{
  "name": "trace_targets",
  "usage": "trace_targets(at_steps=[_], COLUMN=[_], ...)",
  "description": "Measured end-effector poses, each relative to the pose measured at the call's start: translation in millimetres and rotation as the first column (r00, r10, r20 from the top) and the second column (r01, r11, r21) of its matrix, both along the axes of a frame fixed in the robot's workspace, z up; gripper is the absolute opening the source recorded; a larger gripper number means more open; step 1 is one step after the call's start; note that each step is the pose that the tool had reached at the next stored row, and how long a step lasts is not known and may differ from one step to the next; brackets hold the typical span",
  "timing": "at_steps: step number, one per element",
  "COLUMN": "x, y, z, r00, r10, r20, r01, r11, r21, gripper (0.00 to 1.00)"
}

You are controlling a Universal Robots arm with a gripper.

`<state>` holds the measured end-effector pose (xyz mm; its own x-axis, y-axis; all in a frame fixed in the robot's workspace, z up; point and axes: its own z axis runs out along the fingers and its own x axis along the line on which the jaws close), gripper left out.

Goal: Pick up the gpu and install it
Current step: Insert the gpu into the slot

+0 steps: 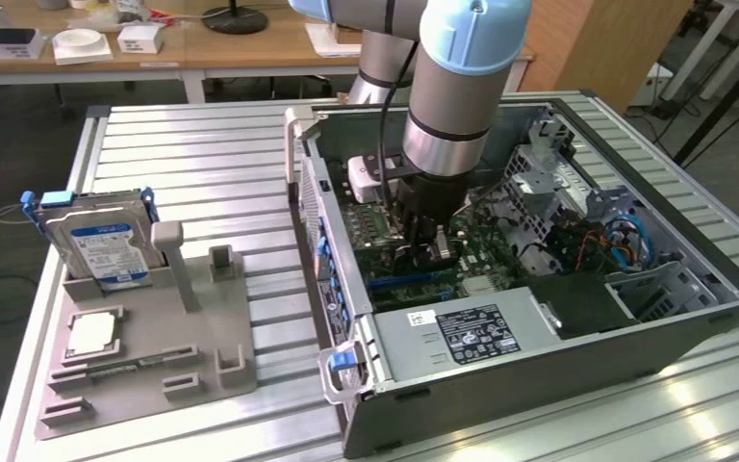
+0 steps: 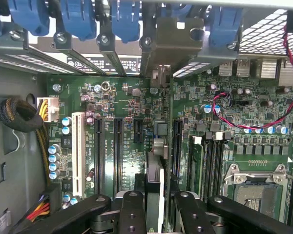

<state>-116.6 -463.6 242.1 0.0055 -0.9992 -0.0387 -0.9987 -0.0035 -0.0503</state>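
Note:
The gpu [image 2: 156, 178] is seen edge-on in the wrist view, a thin dark card standing upright over the green motherboard [image 2: 122, 102]. It lies between two black expansion slots. Its silver bracket [image 2: 173, 44] reaches the case's rear wall among the blue slot latches [image 2: 78, 19]. My gripper [image 2: 156, 207] is shut on the card's upper edge, one black finger [image 2: 132, 209] on each side. In the exterior view my gripper [image 1: 427, 252] is lowered deep inside the open computer case [image 1: 537, 375], just above the motherboard. Whether the card's connector sits fully in a slot cannot be told.
A grey parts holder [image 1: 151, 356] on the table at the exterior view's left carries the blue-labelled hard drive [image 1: 100, 245], a processor [image 1: 93, 332] and a memory stick [image 1: 132, 366]. Inside the case are the power supply [image 1: 472, 332], drive cages, loose cables [image 2: 19, 114] and the processor socket [image 2: 256, 187].

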Motion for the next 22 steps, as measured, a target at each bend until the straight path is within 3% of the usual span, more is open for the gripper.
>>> trace_targets(at_steps=[22], x=[0.0], y=[0.0], z=[-3.5], r00=[1.0], r10=[0.008], r20=[0.001], r01=[-0.008], r11=[1.0], r21=[0.0], gripper=[0.28])
